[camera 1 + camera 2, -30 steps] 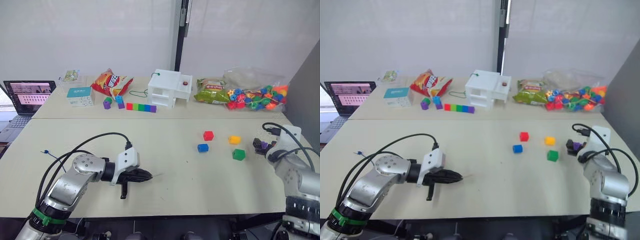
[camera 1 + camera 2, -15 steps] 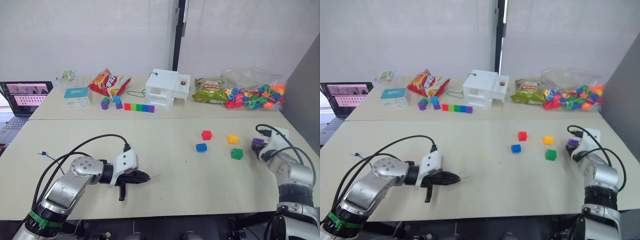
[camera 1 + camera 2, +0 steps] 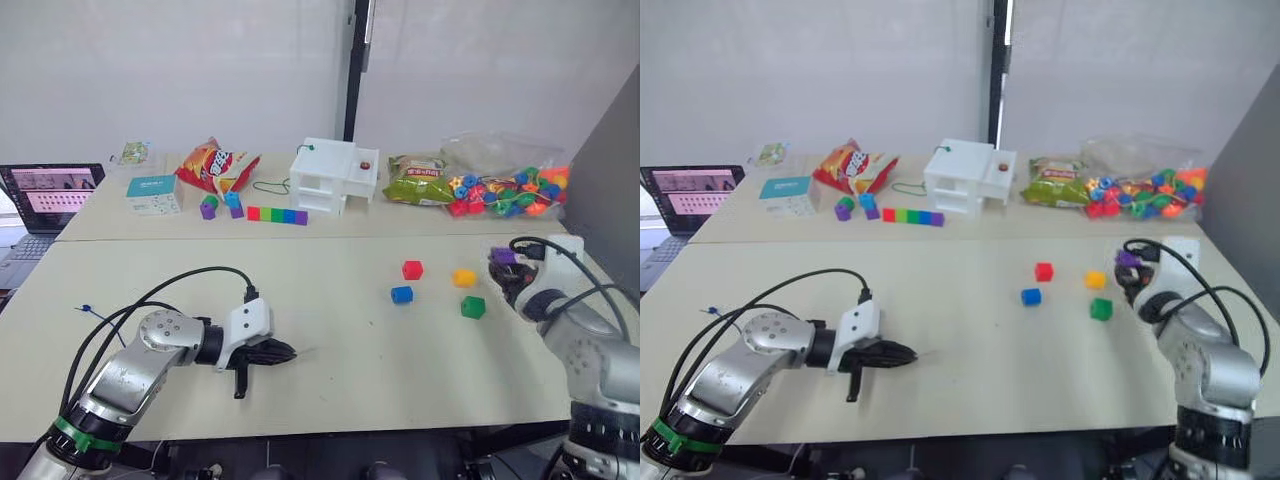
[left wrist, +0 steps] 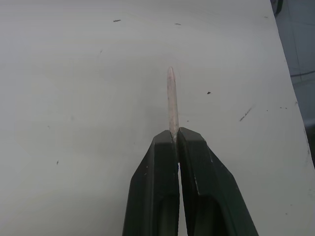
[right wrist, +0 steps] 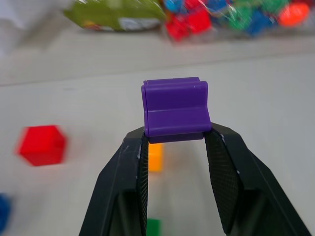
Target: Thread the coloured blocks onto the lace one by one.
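the left gripper [image 3: 283,352], low and left of centre in the left eye view, has its fingers pressed together on the lace [image 4: 172,101], so the pale stiff tip pokes out forward as a needle to meet a block's hole; the dark string end [image 3: 92,307] trails off at the far left over the table [image 3: 330,330]. the right gripper [image 5: 174,135], at the right edge of the left eye view, is clamped on the purple block [image 5: 175,108], lifted clear of the table, probably to carry it toward the tip. that block is glossy, with a groove across its face. the red block [image 3: 412,269], blue block [image 3: 402,294], yellow block [image 3: 464,277] and green block [image 3: 473,307] lie loose right of centre, waiting their turn
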Controlling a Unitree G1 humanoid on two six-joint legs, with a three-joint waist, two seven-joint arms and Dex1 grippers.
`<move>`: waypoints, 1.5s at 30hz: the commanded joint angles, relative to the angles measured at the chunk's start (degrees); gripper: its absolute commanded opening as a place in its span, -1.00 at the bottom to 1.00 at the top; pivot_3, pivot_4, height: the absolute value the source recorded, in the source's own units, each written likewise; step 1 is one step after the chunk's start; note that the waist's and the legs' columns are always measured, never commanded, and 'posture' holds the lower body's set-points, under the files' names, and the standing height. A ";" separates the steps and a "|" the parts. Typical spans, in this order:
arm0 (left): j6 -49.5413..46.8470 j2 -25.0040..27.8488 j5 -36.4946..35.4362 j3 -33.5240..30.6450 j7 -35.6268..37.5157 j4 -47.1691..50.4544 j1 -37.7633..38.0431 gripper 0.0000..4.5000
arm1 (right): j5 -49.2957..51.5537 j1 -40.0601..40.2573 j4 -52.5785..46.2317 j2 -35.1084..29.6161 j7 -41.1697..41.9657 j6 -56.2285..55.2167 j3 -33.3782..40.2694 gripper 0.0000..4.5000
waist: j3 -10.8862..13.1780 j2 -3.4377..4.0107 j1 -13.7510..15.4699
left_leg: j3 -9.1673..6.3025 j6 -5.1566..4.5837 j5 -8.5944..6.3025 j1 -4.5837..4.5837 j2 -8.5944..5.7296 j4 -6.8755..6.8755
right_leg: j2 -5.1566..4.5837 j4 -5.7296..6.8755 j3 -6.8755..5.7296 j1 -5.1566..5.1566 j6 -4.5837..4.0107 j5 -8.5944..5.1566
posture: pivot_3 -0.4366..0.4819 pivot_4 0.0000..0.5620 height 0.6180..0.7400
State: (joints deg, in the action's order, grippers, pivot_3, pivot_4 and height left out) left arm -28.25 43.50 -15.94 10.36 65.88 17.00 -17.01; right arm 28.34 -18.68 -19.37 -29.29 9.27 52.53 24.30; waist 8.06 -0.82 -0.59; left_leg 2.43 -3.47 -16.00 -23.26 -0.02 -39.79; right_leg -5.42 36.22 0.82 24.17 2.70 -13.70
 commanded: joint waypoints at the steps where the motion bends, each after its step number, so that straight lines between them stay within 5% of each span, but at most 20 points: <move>1: 1.22 1.36 -0.74 -1.07 1.08 -0.30 -0.62 -1.00 | 11.27 4.12 -18.09 3.27 -2.46 12.73 1.24 -0.49 | 0.00 -0.01 0.01 | -0.01 0.00 0.00 0.03 0.00 0.00 | 0.00 0.00 0.00 -0.03 0.00 0.00 | -0.05 -0.47 1.00; 4: 1.45 2.09 -0.70 -1.07 1.90 -1.70 -1.41 -1.00 | 21.00 11.50 -33.63 9.32 -6.42 23.54 -5.89 -0.49 | 0.00 -0.01 0.02 | -0.13 0.00 -0.01 0.05 0.08 0.06 | 0.07 0.00 -0.09 -0.05 -0.04 -0.02 | -0.05 -0.47 1.00; 7: 1.71 1.98 -0.51 -0.58 2.18 -2.78 -2.66 -1.00 | 20.08 14.07 -36.20 16.16 -12.21 27.26 -11.31 -0.49 | 0.01 0.00 -0.07 | -0.09 0.00 0.00 -0.03 0.05 0.00 | 0.04 0.06 -0.04 0.05 -0.07 -0.04 | -0.05 -0.47 1.00; 17: 0.84 2.90 -0.71 -0.90 2.57 -1.50 -2.64 -1.00 | 5.29 15.88 -27.76 17.72 -18.12 21.49 -31.31 -0.49 | 0.00 -0.02 -0.16 | -0.07 0.11 0.07 0.05 -0.07 -0.04 | 0.10 0.03 -0.03 0.04 -0.03 -0.01 | -0.05 -0.47 1.00; 24: -0.23 4.37 -1.49 -2.11 2.23 0.13 -1.60 -1.00 | 0.59 16.72 -26.60 16.80 -15.31 14.65 -34.82 -0.49 | -0.01 -0.04 -0.17 | -0.08 0.13 0.08 0.09 -0.04 -0.04 | 0.14 0.02 -0.03 0.00 -0.05 -0.02 | -0.05 -0.47 1.00; 28: -1.73 5.45 -2.51 -3.69 1.70 1.93 -0.53 -1.00 | 3.50 15.70 -31.01 14.37 -10.76 16.82 -32.46 0.26 | 0.00 -0.05 -0.07 | -0.09 0.12 0.08 0.05 -0.04 -0.05 | 0.12 0.01 -0.03 0.03 -0.04 -0.02 | -0.05 -0.47 1.00; 33: -3.83 6.47 -4.42 -5.08 0.98 4.90 1.29 -1.00 | 9.26 8.06 -31.59 1.45 4.10 17.31 -28.64 0.99 | 0.01 -0.06 -0.12 | -0.10 0.11 0.07 0.08 -0.04 -0.07 | 0.11 0.01 -0.03 -0.02 -0.04 -0.01 | -0.05 -0.47 1.00; 39: -4.92 6.96 -5.36 -5.52 0.01 6.88 3.54 -1.00 | 4.43 -4.42 -16.31 -18.57 36.77 -1.61 -37.43 0.99 | 0.03 -0.09 -0.13 | -0.11 0.09 0.06 0.11 -0.04 -0.05 | 0.13 -0.08 -0.07 -0.09 -0.05 -0.02 | -0.05 -0.47 1.00; 45: -5.18 6.89 -5.33 -5.14 -0.86 8.03 4.48 -1.00 | -8.70 -16.16 2.34 -19.33 59.25 -23.85 -51.17 0.99 | 0.04 -0.12 -0.14 | -0.05 0.08 0.06 0.09 -0.03 -0.08 | 0.16 -0.05 -0.04 -0.02 -0.05 -0.02 | -0.05 -0.47 1.00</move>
State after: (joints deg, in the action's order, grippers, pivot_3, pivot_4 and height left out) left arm -33.41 49.92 -20.47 5.86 65.44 23.20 -12.64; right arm 22.39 -33.67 -19.08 -48.74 64.07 33.83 -25.56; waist 8.10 -0.94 -0.73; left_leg 2.39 -3.39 -15.94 -23.17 -0.06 -39.87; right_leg -5.28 36.17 0.78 24.14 2.65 -13.72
